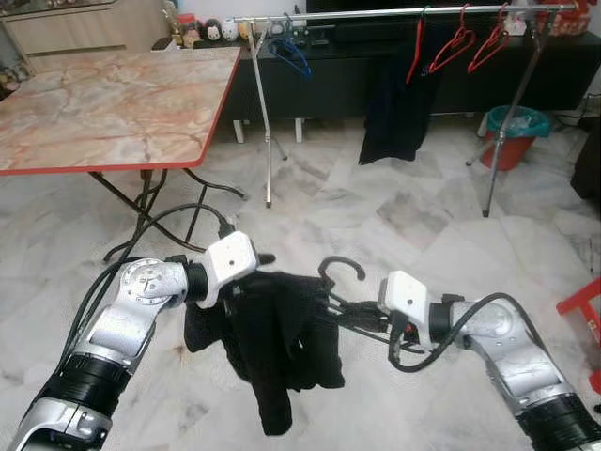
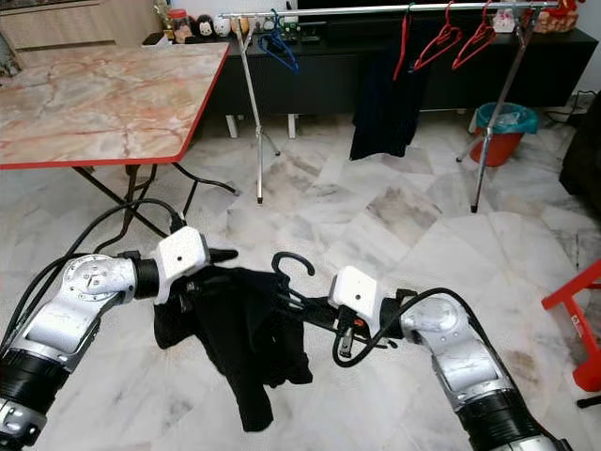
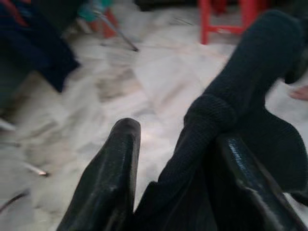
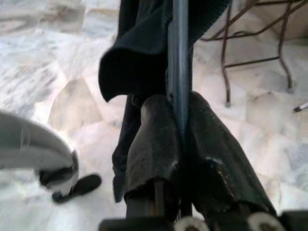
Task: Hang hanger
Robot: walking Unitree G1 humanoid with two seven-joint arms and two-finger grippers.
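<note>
A black knitted garment (image 1: pixel 277 338) hangs on a dark hanger whose hook (image 1: pixel 343 268) points up, low over the marble floor between my arms. My right gripper (image 1: pixel 343 308) is shut on the hanger's thin bar (image 4: pixel 179 48), and the cloth drapes just beyond its fingertips. My left gripper (image 1: pixel 248 275) is at the garment's left shoulder. In the left wrist view it (image 3: pixel 176 131) stands open, the knit lying between its fingers (image 3: pixel 115 178) against one of them. The clothes rail (image 1: pixel 404 13) runs across the far side of the room.
On the rail hang red hangers (image 1: pixel 451 47), a blue hanger (image 1: pixel 289 52) and a dark garment (image 1: pixel 394 103). A marble-top folding table (image 1: pixel 113 103) stands at the left. A red bucket (image 1: pixel 515 132) and a red stool (image 1: pixel 587 310) are at the right.
</note>
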